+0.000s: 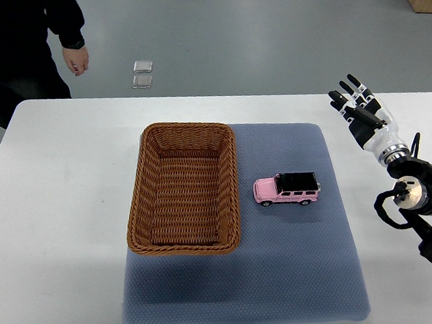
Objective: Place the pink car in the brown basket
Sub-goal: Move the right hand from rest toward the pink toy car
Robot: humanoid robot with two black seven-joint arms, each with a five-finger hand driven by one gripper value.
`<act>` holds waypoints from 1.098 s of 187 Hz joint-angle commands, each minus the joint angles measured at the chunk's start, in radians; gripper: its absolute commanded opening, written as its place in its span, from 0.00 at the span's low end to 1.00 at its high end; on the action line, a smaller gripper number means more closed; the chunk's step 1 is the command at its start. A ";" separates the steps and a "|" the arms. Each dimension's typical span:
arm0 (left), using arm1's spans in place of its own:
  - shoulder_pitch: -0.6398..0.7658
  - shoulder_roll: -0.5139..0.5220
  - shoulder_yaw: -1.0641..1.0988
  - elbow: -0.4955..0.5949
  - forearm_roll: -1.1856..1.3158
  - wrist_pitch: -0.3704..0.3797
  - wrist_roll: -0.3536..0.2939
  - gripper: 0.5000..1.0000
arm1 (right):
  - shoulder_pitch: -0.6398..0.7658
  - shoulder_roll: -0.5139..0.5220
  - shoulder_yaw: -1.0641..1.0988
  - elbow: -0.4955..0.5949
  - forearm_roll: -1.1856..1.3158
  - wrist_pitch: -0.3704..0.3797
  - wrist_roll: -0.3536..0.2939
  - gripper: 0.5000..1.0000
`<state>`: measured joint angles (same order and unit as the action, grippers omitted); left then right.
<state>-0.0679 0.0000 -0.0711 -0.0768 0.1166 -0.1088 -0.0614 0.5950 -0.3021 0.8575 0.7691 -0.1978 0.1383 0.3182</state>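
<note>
A pink toy car [287, 189] with a black roof stands on its wheels on the blue-grey mat [282, 283], just right of the basket. The brown wicker basket [144, 202] is rectangular and has nothing inside. My right hand [354, 104] hovers over the table's far right corner, well beyond and to the right of the car, with its fingers spread and holding nothing. Its arm comes in from the right edge. No left arm shows.
The white table [58, 218] carries the mat and the basket. A person in dark clothes stands at the far left, one hand [77, 59] hanging beyond the table's back edge. Two small metal plates [141, 75] are set in the grey floor.
</note>
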 commanded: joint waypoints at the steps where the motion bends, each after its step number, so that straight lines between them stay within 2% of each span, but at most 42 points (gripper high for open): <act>1: -0.003 0.000 0.001 -0.001 0.002 0.000 0.000 1.00 | 0.000 0.001 -0.002 0.001 0.000 0.001 -0.001 0.83; 131: -0.004 0.000 0.001 -0.003 0.003 0.000 0.002 1.00 | 0.000 0.005 -0.026 0.007 -0.020 0.011 -0.004 0.83; 173: -0.004 0.000 -0.001 -0.003 0.003 0.000 0.002 1.00 | 0.009 -0.012 -0.067 0.015 -0.172 0.018 -0.002 0.83; 205: -0.004 0.000 -0.001 -0.003 0.003 0.000 0.002 1.00 | 0.016 -0.049 -0.086 0.059 -0.253 0.037 -0.002 0.83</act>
<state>-0.0721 0.0000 -0.0721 -0.0798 0.1198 -0.1089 -0.0599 0.6087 -0.3226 0.7819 0.7998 -0.4058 0.1591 0.3154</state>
